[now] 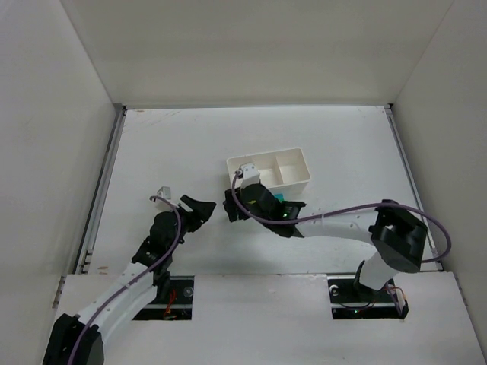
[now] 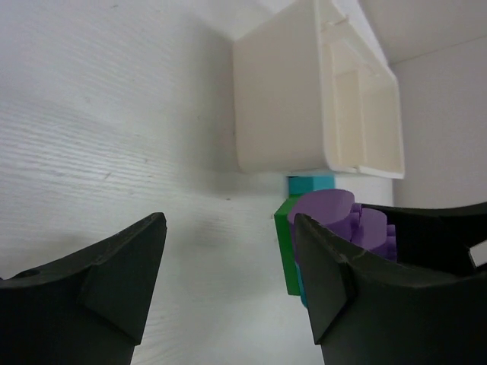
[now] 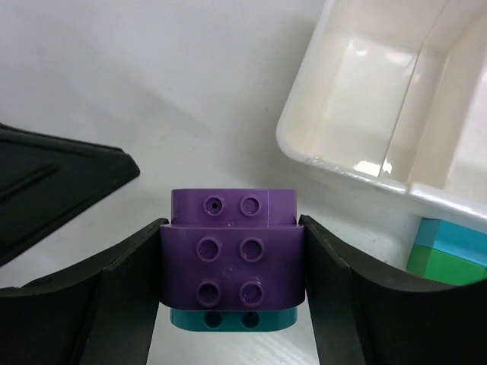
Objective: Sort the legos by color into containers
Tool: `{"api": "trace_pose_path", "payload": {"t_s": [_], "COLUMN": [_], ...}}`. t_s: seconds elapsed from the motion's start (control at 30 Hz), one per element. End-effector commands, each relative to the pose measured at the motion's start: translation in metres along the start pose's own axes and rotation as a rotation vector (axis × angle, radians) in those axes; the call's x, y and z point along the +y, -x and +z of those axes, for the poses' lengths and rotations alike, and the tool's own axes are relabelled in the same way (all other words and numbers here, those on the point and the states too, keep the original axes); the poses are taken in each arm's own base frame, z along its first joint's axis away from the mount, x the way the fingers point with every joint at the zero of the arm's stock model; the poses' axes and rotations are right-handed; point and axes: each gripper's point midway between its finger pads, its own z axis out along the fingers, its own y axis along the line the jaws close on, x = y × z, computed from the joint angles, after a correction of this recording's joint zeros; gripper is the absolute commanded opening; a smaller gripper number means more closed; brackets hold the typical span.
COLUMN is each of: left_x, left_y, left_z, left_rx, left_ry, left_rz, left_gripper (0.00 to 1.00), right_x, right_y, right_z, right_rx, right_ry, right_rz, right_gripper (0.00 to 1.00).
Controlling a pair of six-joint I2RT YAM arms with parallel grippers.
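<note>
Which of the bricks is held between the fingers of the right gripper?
The purple brick, clamped on both sides by the right gripper, with a teal brick against it. The green brick and light blue brick lie free beside the tray.

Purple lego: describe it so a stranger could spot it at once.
Find the white tray on the table. Just off its near left corner, the right gripper has its jaws shut on a studded brick. It alone is purple; the green brick and light teal brick beside the tray lie loose.
</note>
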Motion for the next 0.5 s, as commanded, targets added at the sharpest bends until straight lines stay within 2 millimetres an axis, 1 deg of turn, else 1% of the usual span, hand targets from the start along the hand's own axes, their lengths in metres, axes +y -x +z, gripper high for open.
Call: {"api": "trace_pose_path", "payload": {"t_s": [0.0, 0.07, 0.17, 0.27, 0.3, 0.37, 0.47], "left_x": [-0.032, -0.048, -0.079, -0.104, -0.108, -0.118, -0.126], "left_y": [0.002, 0.005, 0.009, 0.004, 0.003, -0.006, -0.017], "left_z": [-0.006, -0.010, -0.021, -0.032, -0.033, -0.036, -0.034], "left_rx": [-0.015, -0.026, -0.032, -0.026, -0.022, 0.006, 0.022], "left_ry": [-0.163, -0.241, -0.373, -0.483, -0.494, -0.527, -0.538], "left_rz": [-0.052, -0.087, -0.124, -0.109, -0.108, -0.086, -0.039], "left_gripper": [0.66, 0.67, 0.69, 0.71, 0.72, 0.73, 0.73], "right_x": [-0.001, -0.008, -0.015, -0.016, -0.015, -0.013, -0.012], "right_y": [0.042, 0.054, 0.069, 0.085, 0.090, 0.096, 0.098], "right_z": [-0.016, -0.021, -0.027, -0.036, -0.037, -0.040, -0.040], "right_rx": [-0.078, -0.100, -0.119, -0.141, -0.145, -0.147, -0.152], "right_ry": [0.084, 0.105, 0.151, 0.223, 0.243, 0.277, 0.287], "right_rz": [0.174, 0.250, 0.373, 0.491, 0.521, 0.561, 0.597], "right_gripper": [0.71, 0.71, 0.71, 0.71, 0.71, 0.71, 0.71]}}
